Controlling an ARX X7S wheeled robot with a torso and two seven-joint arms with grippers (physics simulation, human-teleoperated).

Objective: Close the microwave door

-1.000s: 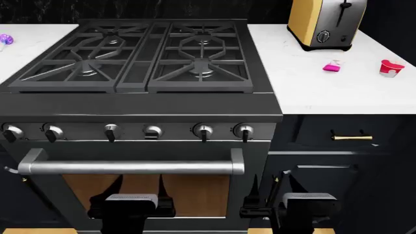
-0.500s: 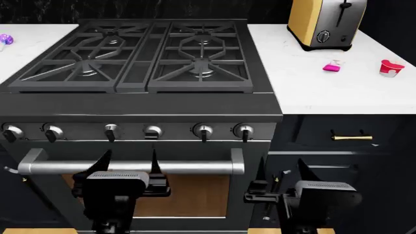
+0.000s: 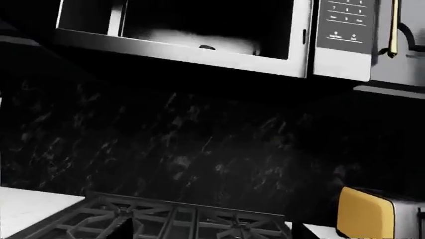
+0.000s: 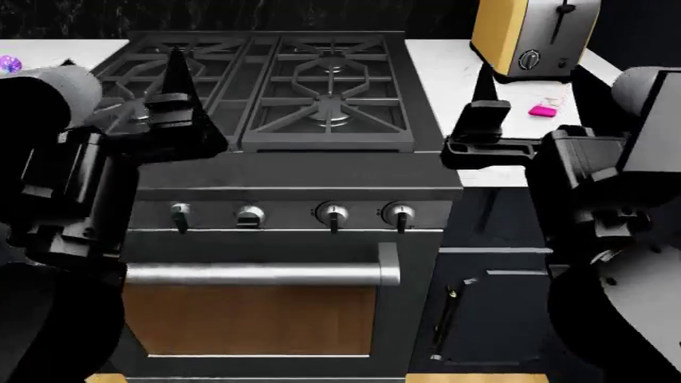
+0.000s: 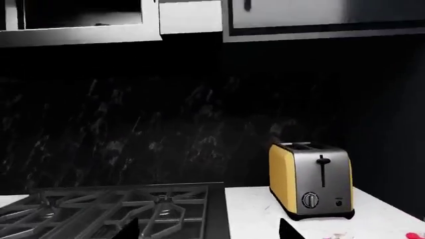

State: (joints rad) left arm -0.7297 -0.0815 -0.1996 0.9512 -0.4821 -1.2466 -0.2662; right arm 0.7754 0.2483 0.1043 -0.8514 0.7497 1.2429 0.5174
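Note:
The microwave (image 3: 199,30) hangs above the stove against the black backsplash. Its cavity shows open and dark with a lit floor, and the keypad panel (image 3: 342,35) is beside it. I cannot make out the microwave door itself. In the right wrist view only the microwave's underside (image 5: 79,22) and panel (image 5: 189,15) show. My left gripper (image 4: 120,76) is raised over the stove's left side, and my right gripper (image 4: 532,96) is over the counter's edge. Both are open, empty and far below the microwave. Only the dark fingertips (image 3: 123,230) (image 5: 289,230) show in the wrist views.
The gas stove (image 4: 287,88) with its grates and an oven handle (image 4: 266,275) is in front of me. A yellow toaster (image 4: 527,36) and a small pink item (image 4: 545,109) stand on the white counter (image 4: 500,152). A cabinet with a gold handle (image 3: 393,30) adjoins the microwave.
Both arms have risen from low in front of the oven door to stove-top height. They now fill the sides of the head view, and both grippers stay open.

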